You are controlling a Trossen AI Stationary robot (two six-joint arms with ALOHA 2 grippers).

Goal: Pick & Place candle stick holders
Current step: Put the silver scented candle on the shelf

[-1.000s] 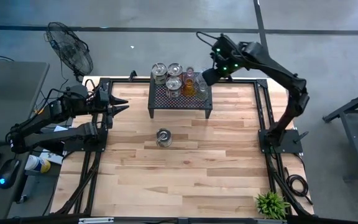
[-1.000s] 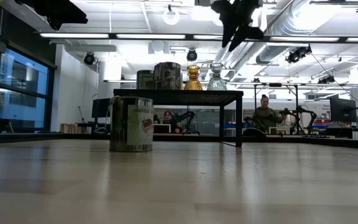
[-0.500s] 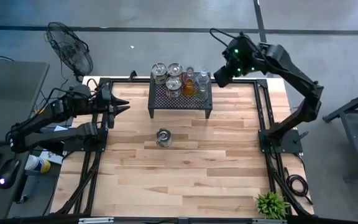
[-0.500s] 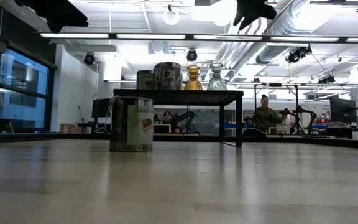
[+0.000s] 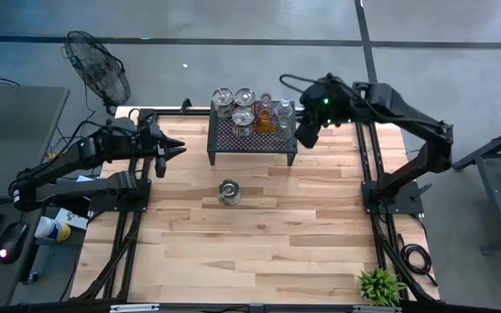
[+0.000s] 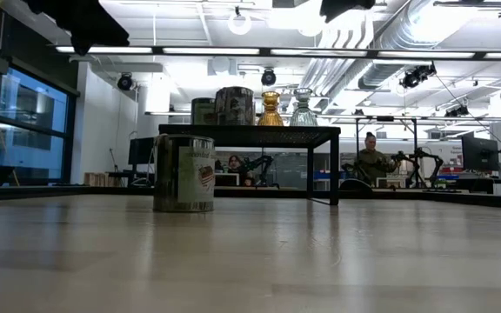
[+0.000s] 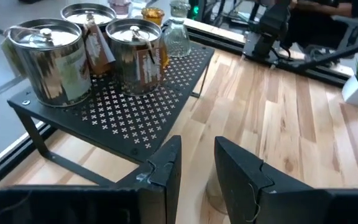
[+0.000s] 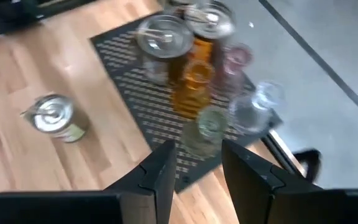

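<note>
Clustering at twelve o'clock on the black stand (image 5: 252,142): candle stick holders (image 5: 252,109), silvery tins beside amber, pink and clear glass; one silvery holder (image 5: 228,192) sitting alone mid-table (image 5: 259,243). Hovering beside the glass ones, right hand (image 5: 305,132) spread, empty. Waiting at nine o'clock, left hand (image 5: 165,149) parted, empty. Probably handling light, rigid, slick; glass fragile, so pinching across the body below the rim.

- The left arm (image 5: 76,165) is black and made of long thick parts joined together.
- The right arm (image 5: 407,122) is black too, with a small green light glowing near its wrist.
- A thin black cable loops over the right arm's wrist.
- The left gripper (image 7: 197,174) has two flat, dark fingers with notched edges.
- The right gripper (image 8: 197,171) has the same dark fingers.
</note>
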